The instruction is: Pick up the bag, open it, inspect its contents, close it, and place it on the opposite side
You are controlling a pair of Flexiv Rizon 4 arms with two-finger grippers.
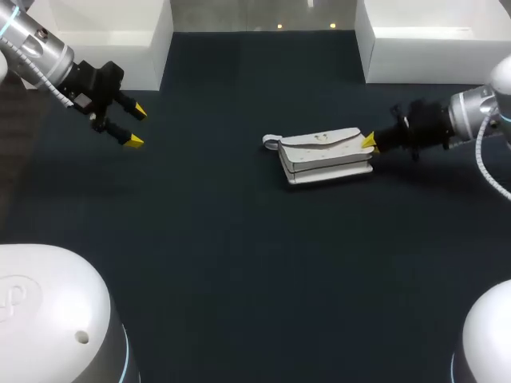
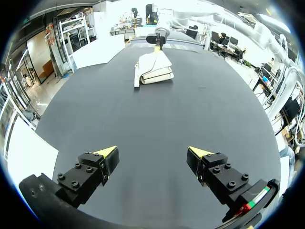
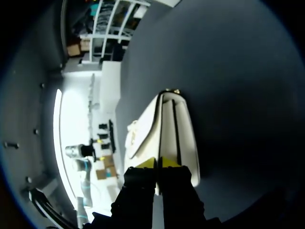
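A white bag [image 1: 323, 155] lies flat and closed in the middle of the dark table, its strap loop at its left end. My right gripper [image 1: 369, 142] is at the bag's right end. In the right wrist view its yellow tips [image 3: 157, 163] are pressed together on the side edge of the front panel of the bag [image 3: 183, 138]. My left gripper [image 1: 136, 125] hangs open at the far left, well away from the bag. The left wrist view has its fingers [image 2: 152, 155] wide apart and empty, with the bag [image 2: 155, 67] far ahead and my right gripper [image 2: 157, 43] behind it.
A white box [image 1: 112, 36] stands at the back left and another [image 1: 431, 40] at the back right. The arms' white bases [image 1: 48, 319] [image 1: 487, 335] fill the two front corners. Bare dark table [image 1: 239, 255] lies between them.
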